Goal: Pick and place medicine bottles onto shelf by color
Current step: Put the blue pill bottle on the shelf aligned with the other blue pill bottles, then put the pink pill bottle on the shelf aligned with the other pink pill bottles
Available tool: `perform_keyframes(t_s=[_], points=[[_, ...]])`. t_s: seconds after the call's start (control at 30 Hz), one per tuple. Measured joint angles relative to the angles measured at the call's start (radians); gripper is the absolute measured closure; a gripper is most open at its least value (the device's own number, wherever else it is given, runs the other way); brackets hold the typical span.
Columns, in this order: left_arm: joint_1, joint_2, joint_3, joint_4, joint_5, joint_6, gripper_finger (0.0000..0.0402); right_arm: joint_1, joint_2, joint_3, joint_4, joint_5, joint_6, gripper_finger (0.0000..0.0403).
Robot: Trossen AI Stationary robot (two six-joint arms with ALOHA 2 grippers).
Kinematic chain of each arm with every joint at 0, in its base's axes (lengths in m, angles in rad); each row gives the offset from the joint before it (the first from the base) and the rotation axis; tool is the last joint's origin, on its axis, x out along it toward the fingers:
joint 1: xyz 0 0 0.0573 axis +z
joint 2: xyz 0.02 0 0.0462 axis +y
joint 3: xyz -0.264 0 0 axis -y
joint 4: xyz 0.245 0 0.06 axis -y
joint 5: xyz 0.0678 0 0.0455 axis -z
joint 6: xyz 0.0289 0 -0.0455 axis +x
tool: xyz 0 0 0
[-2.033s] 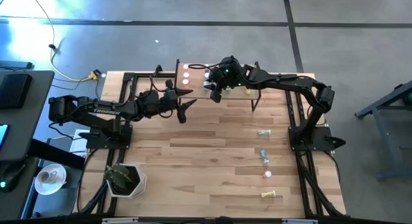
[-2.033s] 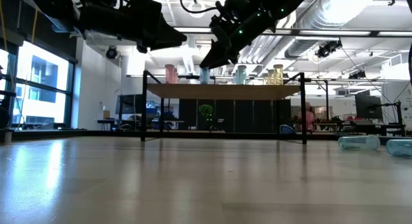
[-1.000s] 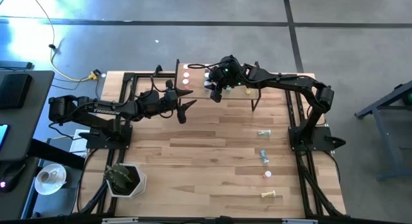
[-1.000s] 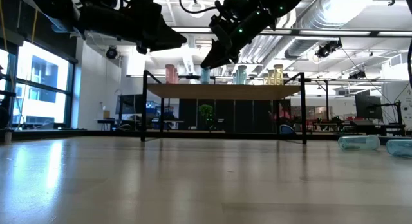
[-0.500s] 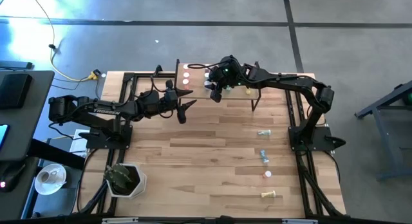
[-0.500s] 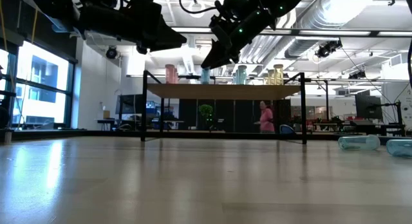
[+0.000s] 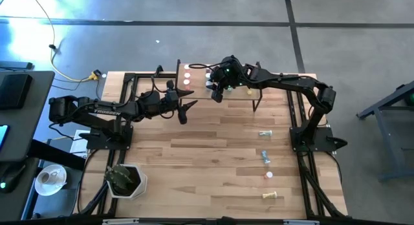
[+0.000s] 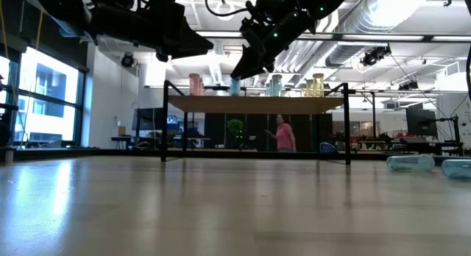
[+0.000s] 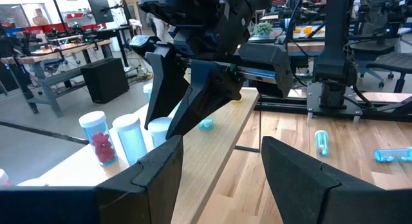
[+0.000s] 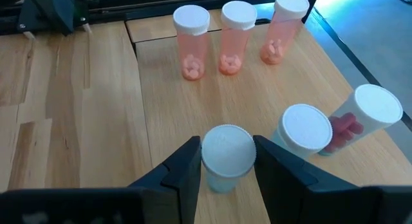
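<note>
Blue-bodied medicine bottle (image 10: 226, 158), white-capped, stands upright on the shelf (image 10: 161, 114) (near three pink bottles (image 10: 233, 37)), gripped between the right gripper (image 10: 225, 161) fingers. Left gripper (image 9: 219, 179) hovers beside the shelf, jaws apart, empty.

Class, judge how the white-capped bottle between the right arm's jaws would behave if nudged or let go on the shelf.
The bottle looks tall and narrow, so a nudge may tip it. Its round body would probably roll only once tipped onto its side, like the bottles lying on the table. Neighbours on the shelf stand close, so it could knock them.
</note>
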Motion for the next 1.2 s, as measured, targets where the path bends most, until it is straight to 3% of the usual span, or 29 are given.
perform_keyframes(t_s=[0.37, 0.87, 1.2], points=[[0.0, 0.0, 0.0, 0.0, 0.0, 0.0, 0.0202, 0.0, 0.0, 0.0, 0.01, 0.0, 0.002, 0.0231], [0.0, 0.0, 0.0, 0.0, 0.0, 0.0, 0.0202, 0.0, -0.02, 0.0, 0.037, 0.001, 0.001, 0.0229], [0.0, 0.0, 0.0, -0.015, 0.0, 0.0, 0.0202, 0.009, -0.115, 0.0, -0.001, 0.001, 0.03, 0.0229]])
